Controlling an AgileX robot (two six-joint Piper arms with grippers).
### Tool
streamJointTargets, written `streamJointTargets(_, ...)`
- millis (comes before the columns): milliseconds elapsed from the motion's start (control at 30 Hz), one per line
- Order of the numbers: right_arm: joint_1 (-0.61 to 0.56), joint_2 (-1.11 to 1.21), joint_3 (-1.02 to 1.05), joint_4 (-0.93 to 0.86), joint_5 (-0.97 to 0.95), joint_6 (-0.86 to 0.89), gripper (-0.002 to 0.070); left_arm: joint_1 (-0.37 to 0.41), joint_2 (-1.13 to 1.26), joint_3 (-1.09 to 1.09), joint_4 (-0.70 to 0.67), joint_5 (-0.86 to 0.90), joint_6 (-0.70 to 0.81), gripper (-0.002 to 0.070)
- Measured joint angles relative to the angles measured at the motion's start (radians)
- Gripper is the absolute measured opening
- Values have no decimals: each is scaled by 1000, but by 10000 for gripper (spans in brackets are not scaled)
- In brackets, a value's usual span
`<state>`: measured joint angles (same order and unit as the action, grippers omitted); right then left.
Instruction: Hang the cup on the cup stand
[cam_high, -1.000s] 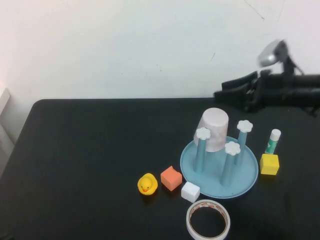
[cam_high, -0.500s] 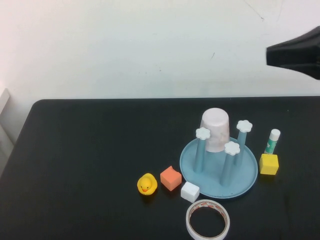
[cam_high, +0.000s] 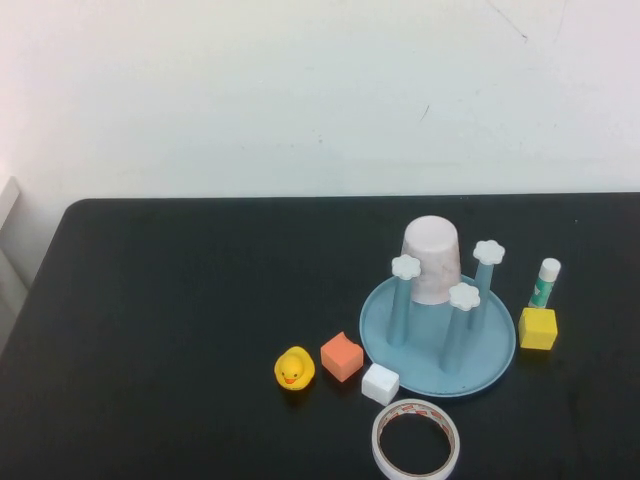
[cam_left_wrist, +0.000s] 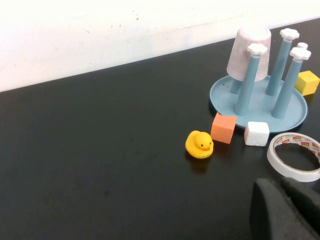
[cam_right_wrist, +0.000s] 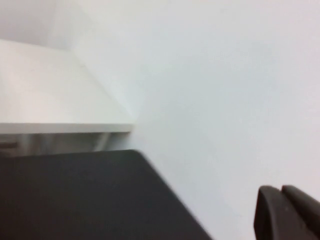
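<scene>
Now you see the cup (cam_high: 431, 260) upside down over the back peg of the cup stand (cam_high: 495, 362). Both grippers are outside the high view. The left gripper (cam_left_wrist: 286, 210) and the right gripper (cam_right_wrist: 287, 214) show only as dark fingers at the edge of their wrist views; I cannot tell their jaws.

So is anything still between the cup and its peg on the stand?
Nothing visible. The cup already sits upside down over the back peg of the cup stand. Neither tool shows in the high view; each wrist view shows only a dark tip, the left tool and the right tool.
</scene>
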<state>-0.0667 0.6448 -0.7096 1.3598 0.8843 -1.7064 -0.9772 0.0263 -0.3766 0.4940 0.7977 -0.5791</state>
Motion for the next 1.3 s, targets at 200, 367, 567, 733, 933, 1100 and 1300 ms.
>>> streamJointTargets(200, 0, -262, 111, -112, -106, 167, 2, 0, 0, 0, 0, 0, 0, 0)
streamJointTargets(367, 0, -368, 128, -235, -110, 278, 2, 0, 0, 0, 0, 0, -2, -1)
streamJointTargets(567, 0, -385, 128, -311, -17, 303, 2, 0, 0, 0, 0, 0, -2, 0)
streamJointTargets(733, 0, -385, 128, -398, -201, 277, 2, 0, 0, 0, 0, 0, -2, -1)
streamJointTargets(933, 0, -385, 206, -390, -483, 270, 1, 0, 0, 0, 0, 0, -4, -1)
streamJointTargets(1100, 0, -395, 324, -358, -594, 302, 1, 0, 0, 0, 0, 0, -4, -1)
streamJointTargets(1300, 0, -512, 476, -966, -641, 976, 1, 0, 0, 0, 0, 0, -5, -1)
